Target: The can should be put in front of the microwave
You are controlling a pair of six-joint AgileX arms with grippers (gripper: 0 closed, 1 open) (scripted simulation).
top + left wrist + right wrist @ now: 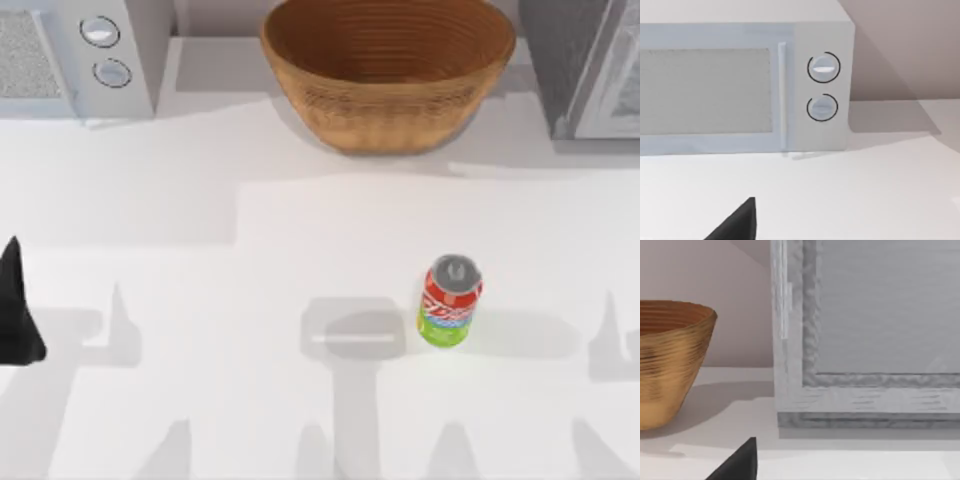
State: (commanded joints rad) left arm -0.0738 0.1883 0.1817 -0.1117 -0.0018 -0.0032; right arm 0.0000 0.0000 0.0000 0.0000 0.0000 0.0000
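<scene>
top view: overhead, looking down on table [200,250]
left wrist: low, close, facing microwave [740,85] front
right wrist: low, facing wicker bowl [670,360] + prob. grey appliance [865,340]
shared w/ top: all three

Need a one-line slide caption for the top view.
Can stands upright on the table's right half, far from the microwave at back left; left gripper at the left edge.

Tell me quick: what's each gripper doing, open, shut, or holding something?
Left gripper: at the table's left edge, holding nothing; open or shut cannot be told.
Right gripper: faces the darker grey appliance; state cannot be told.
</scene>
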